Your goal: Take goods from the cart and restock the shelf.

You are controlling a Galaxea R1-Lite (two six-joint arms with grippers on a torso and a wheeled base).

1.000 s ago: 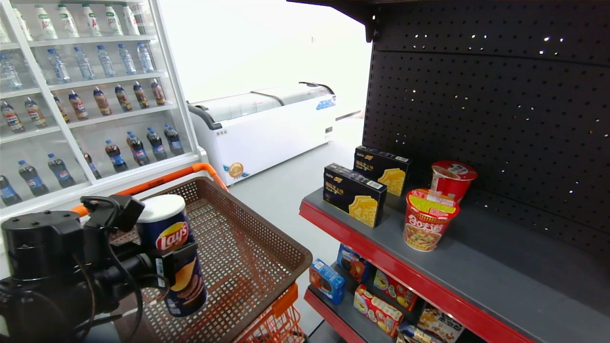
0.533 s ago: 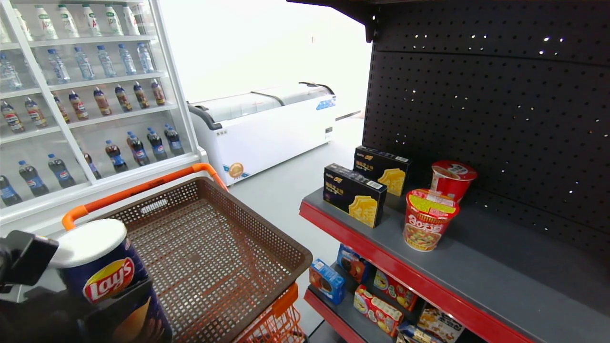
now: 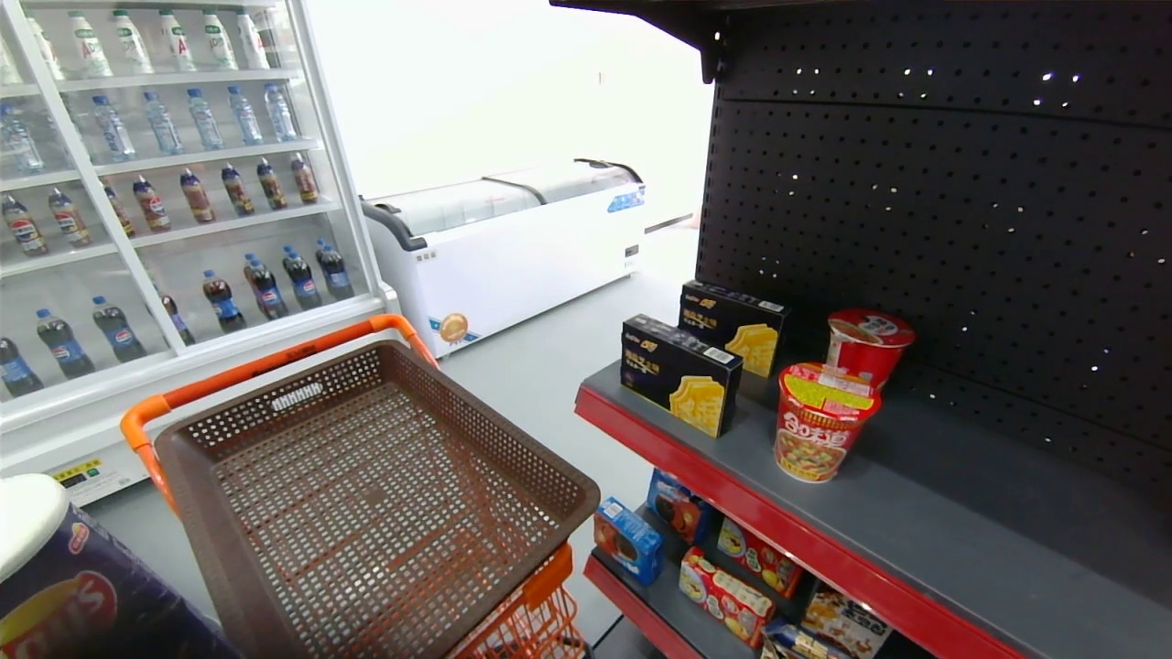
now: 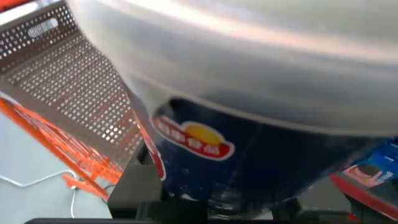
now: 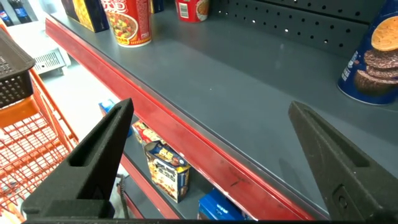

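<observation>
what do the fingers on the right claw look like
The right claw has two matte black fingers. Each is a broad wedge that tapers to a narrow tip. Their faces are plain, with no print on them.

Head overlooks cart (image 3: 320, 403) and shelf (image 3: 916, 513), right wrist near shelf (image 5: 249, 93)

You had the chip can (image 3: 55, 586) at lower left beside the cart basket (image 3: 499, 423); two black boxes (image 3: 682, 373) and two noodle cups (image 3: 822, 421) stood on the shelf (image 3: 916, 522).
</observation>
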